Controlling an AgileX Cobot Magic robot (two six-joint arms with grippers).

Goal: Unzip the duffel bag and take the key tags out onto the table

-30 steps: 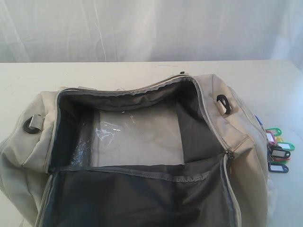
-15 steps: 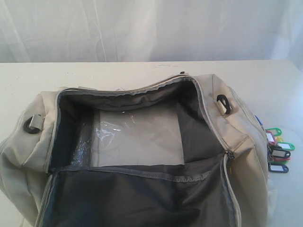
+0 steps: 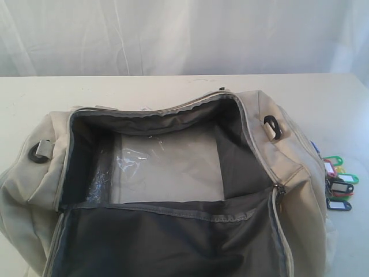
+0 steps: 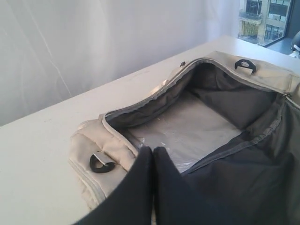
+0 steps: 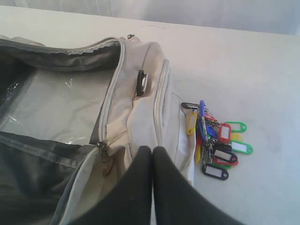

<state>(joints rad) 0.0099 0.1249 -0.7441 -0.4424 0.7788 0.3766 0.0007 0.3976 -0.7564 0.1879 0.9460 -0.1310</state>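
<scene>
Beige bag (image 3: pixel 300 199), one; tag bunch (image 3: pixel 339 184), one

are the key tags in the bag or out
Out: the key tags lie on the table beside the duffel bag.

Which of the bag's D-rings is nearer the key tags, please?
The D-ring at the right end of the bag in the exterior view; the key tags lie beside that end. The other D-ring is at the opposite end.

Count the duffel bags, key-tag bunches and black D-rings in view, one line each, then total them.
Duffel bag: 1
Bunch of key tags: 1
Black D-rings: 2, the other at the bag's opposite end
Total: 4
</scene>
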